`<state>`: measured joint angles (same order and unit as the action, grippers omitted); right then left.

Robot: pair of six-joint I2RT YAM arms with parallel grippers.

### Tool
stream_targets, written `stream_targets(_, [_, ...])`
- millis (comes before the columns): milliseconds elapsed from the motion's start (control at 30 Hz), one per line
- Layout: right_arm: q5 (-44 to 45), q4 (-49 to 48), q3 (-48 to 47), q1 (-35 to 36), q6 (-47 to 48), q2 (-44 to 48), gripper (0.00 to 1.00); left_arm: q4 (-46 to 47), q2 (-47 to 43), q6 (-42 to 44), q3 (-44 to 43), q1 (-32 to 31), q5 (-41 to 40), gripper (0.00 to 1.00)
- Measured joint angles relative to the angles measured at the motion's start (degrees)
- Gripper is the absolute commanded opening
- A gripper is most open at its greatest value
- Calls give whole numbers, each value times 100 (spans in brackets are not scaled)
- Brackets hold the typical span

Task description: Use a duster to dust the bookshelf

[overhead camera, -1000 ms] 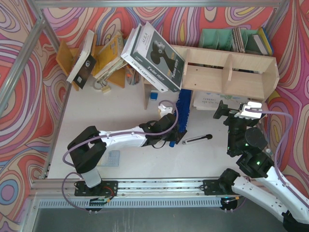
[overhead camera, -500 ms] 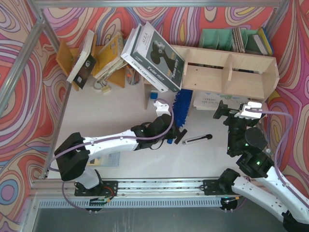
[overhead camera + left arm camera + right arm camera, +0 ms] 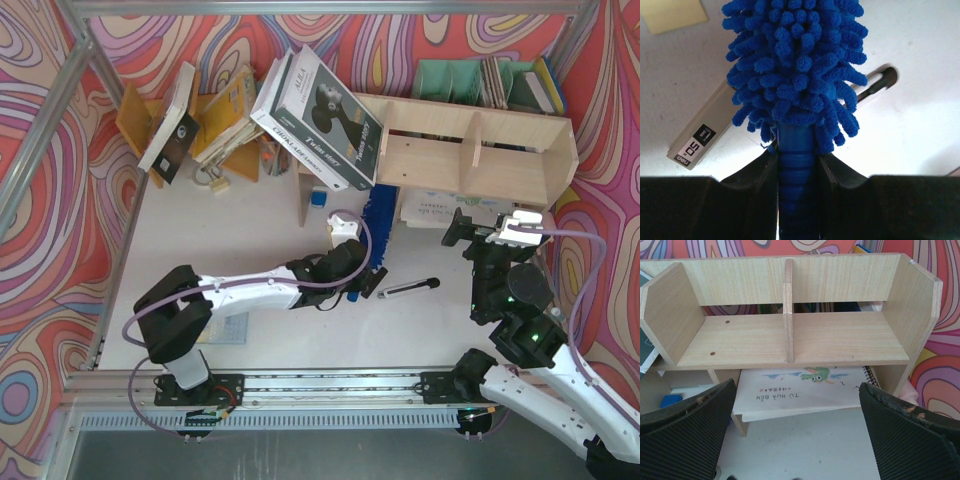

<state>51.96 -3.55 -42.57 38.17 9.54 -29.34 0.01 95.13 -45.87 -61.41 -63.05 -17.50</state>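
The bookshelf [image 3: 470, 150] is a wide, low, pale plywood unit with an upright divider at the back right. The right wrist view shows its two open upper compartments [image 3: 790, 335]. The duster [image 3: 378, 228] has a fluffy bright-blue head that reaches toward the shelf's left end; whether it touches the shelf I cannot tell. My left gripper [image 3: 366, 276] is shut on its blue ribbed handle [image 3: 796, 170], and the head [image 3: 795, 65] fills the left wrist view. My right gripper [image 3: 488, 232] is wide open and empty in front of the shelf [image 3: 797, 430].
A thin silver rod with a black clip [image 3: 408, 288] lies on the table right of the left gripper. A crocodile booklet [image 3: 805, 385] lies under the shelf. Large tilted books [image 3: 320, 105] lean at its left end. An orange-brown rack of books [image 3: 195, 115] stands back left. A labelled grey box [image 3: 697, 135] lies beside the duster.
The left arm pushed forward and tilted the duster left half a second ago, then drew back to about where it was. The right arm has not moved.
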Motion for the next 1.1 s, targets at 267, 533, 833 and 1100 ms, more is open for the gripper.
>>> stream_targets(267, [0, 0, 0, 0, -33, 4, 99, -164, 319, -20, -28, 68, 205, 0])
stream_targets(533, [0, 2, 0, 0, -37, 2, 99, -452, -20, 192, -149, 70, -20, 0])
stream_targets(833, [0, 2, -2, 0, -39, -33, 99, -337, -1113, 522, -153, 70, -223, 0])
stream_targets(1100, [0, 2, 0, 0, -39, -42, 99, -389, -573, 372, -149, 68, 98, 0])
